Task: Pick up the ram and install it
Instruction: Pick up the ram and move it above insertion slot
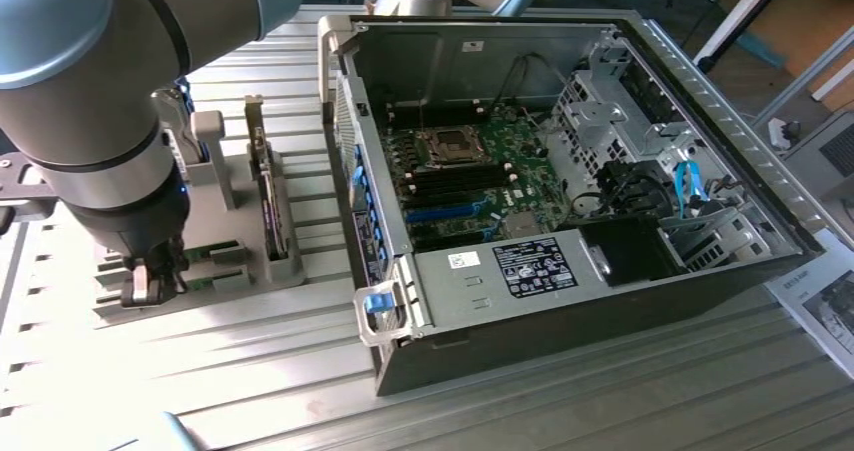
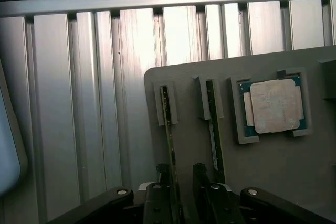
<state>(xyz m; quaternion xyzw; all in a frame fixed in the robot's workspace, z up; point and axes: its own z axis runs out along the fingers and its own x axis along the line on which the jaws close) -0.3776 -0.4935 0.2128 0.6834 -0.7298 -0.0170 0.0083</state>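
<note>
The tool point(image 2: 178, 170) stands open, one finger on either side of the ram point(image 2: 169, 124); the ram sits on edge in its slot of the grey holder point(image 2: 273, 182) on the tabletop point(image 2: 63, 103); no grip is made. Judged an early stage: pickup is not done; lifting and seating in the open computer case point(image 1: 414, 66) are outstanding.

Your exterior view looks steeply down on the desk point(image 1: 267, 361) from some way off, computer case point(image 1: 534, 266) central, grey holder point(image 1: 287, 266) at nine o'clock. Your wrist view faces straight down past the gripper point(image 2: 179, 170), close over that holder point(image 2: 273, 182); both share it and the desk point(image 2: 63, 103).
</note>
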